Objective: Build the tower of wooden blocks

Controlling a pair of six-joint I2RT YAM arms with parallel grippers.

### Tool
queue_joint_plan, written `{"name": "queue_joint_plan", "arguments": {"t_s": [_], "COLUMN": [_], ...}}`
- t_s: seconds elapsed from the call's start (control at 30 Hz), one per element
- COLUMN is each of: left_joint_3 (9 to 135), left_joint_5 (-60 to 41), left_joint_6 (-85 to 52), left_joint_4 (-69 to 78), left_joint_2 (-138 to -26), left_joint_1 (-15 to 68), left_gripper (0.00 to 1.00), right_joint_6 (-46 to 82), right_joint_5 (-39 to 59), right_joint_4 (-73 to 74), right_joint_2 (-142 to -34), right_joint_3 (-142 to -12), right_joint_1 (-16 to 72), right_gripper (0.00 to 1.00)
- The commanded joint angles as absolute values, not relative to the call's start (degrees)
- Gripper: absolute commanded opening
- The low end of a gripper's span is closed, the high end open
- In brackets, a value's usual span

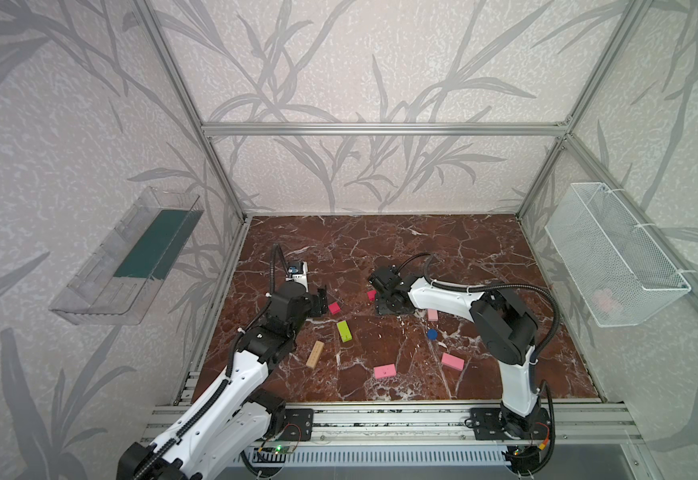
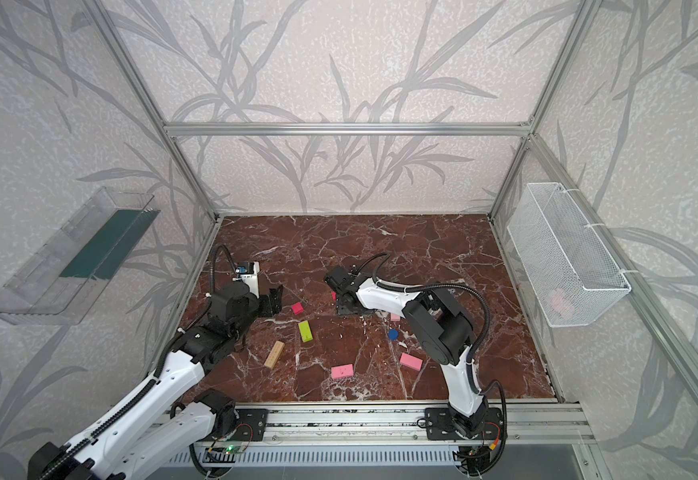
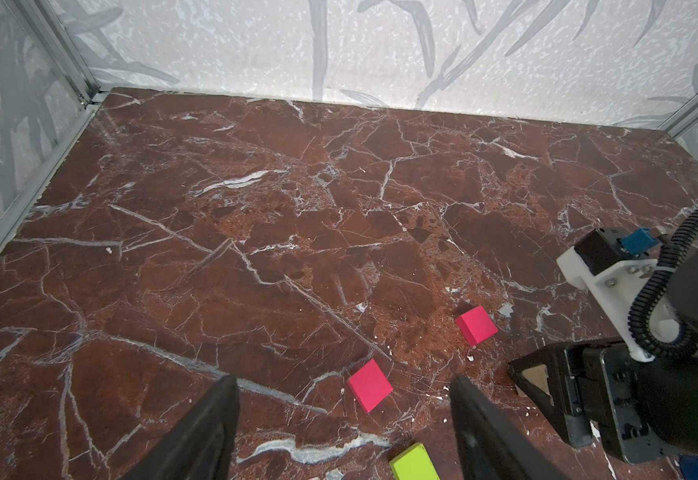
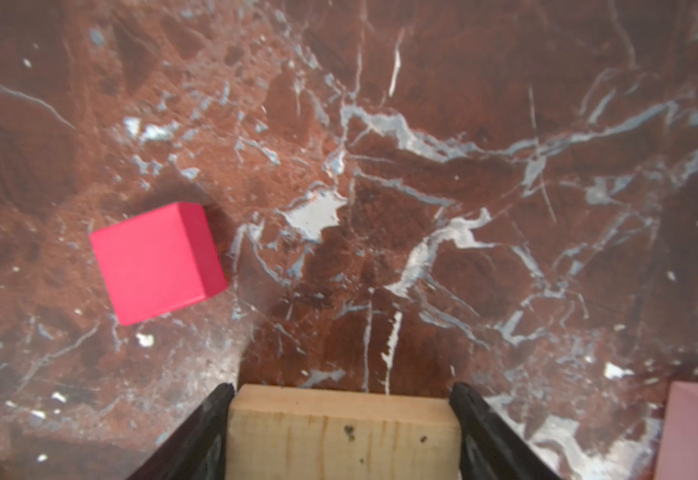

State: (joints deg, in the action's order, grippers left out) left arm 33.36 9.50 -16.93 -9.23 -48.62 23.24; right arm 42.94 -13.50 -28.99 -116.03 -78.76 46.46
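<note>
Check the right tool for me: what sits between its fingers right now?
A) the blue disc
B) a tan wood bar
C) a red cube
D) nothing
B: in the right wrist view the tan bar fills the gap of the right tool, touching it on both sides, while the red cube lies apart from it.

In both top views the left arm [image 1: 231,386] is stretched in from lower left, and the left pincer [image 1: 321,301] is spread wide, empty. The right pincer [image 4: 342,390] is pointed down, clamped on a tan bar [image 4: 343,432].
</note>
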Motion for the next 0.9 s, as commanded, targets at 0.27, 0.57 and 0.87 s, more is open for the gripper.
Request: {"name": "queue_joint_plan", "arguments": {"t_s": [0.27,0.57,0.87], "left_joint_3": [32.7,32.7,32.7], "left_joint_5": [10.9,10.8,10.8], "left_joint_6": [-16.3,-16.3,-16.2], "left_joint_4": [-9.7,-9.7,-9.8], "left_joint_2": [-48.2,-48.3,-48.1], "left_joint_1": [23.3,23.4,23.3], "left_gripper": [0.78,0.78,0.78], "right_joint_6": [45.5,45.8,45.8], "right_joint_5": [-15.9,-15.8,-16.0], "right_joint_4": [-30.9,-30.5,-30.6], "right_joint_2": [-118.2,-118.2,-118.0], "right_joint_3": [-80.4,-80.1,-80.0], "right_joint_1": [47.1,47.3,47.3], "right_gripper": [0.72,0.81,0.91]}}
